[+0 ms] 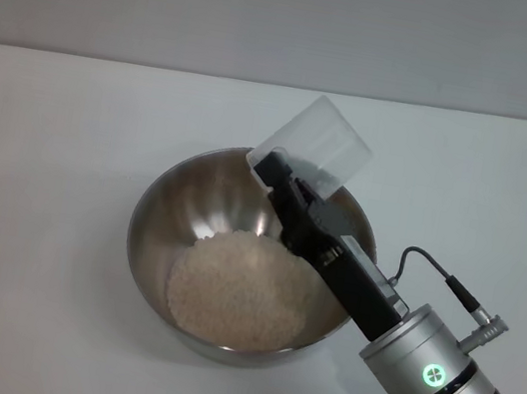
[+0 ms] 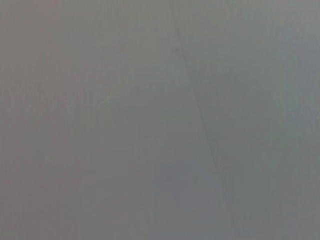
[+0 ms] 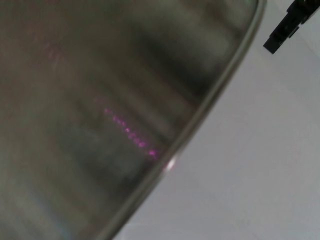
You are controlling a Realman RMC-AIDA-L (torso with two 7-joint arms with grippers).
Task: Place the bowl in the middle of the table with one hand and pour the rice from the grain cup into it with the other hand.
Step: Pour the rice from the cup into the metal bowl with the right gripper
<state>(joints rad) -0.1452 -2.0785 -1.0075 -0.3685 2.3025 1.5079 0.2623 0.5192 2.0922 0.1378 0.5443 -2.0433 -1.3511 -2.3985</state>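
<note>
Stainless-steel bowl [image 1: 248,275] sits about mid-table [image 1: 45,171] with a heap of rice [image 1: 243,290] spread across its bottom. Right gripper [image 1: 291,183] reaches in from 5 o'clock and is pinching the clear grain cup [image 1: 315,145], tipped over the bowl's 12 o'clock rim and looking emptied out. Left gripper is visible only as a tip at the top right of the right wrist view.
</note>
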